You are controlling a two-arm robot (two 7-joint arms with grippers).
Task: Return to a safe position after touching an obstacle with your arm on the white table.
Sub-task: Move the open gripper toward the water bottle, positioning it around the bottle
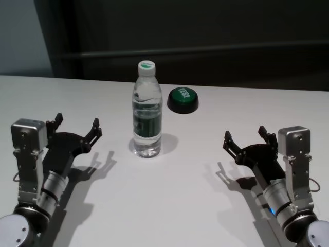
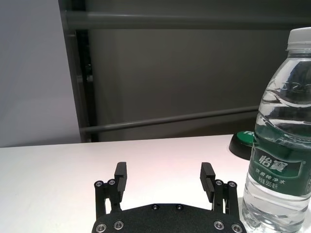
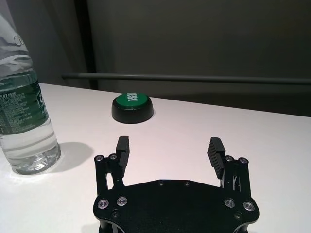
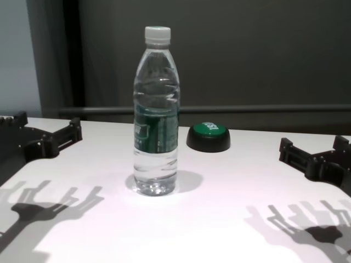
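**Water bottle upright at mid-tabletop, both arms clear of it**

Bottle [image 1: 147,110] stands upright near the middle of the white tabletop [image 1: 175,206], its white screw cap [image 1: 146,67] on and a dark green label band around its middle. It is clear plastic and holds clear water, which fills it nearly to the shoulder, as the chest view shows. Its base rests flat on the tabletop, with nothing touching it.

Behind it and to the robot's right sits a low round button [image 1: 183,99] with a green top and black base, close to the bottle but apart from it.

The left gripper [image 1: 77,127] hovers low over the tabletop on the left side, its fingers spread wide and holding nothing; it sits near the bottle with a clear gap between them. In the left wrist view the bottle rises just beside one fingertip without contact.

The right gripper [image 1: 245,137] hovers on the right side, well apart from the bottle, its fingers likewise spread and empty. Both cast shadows on the tabletop.
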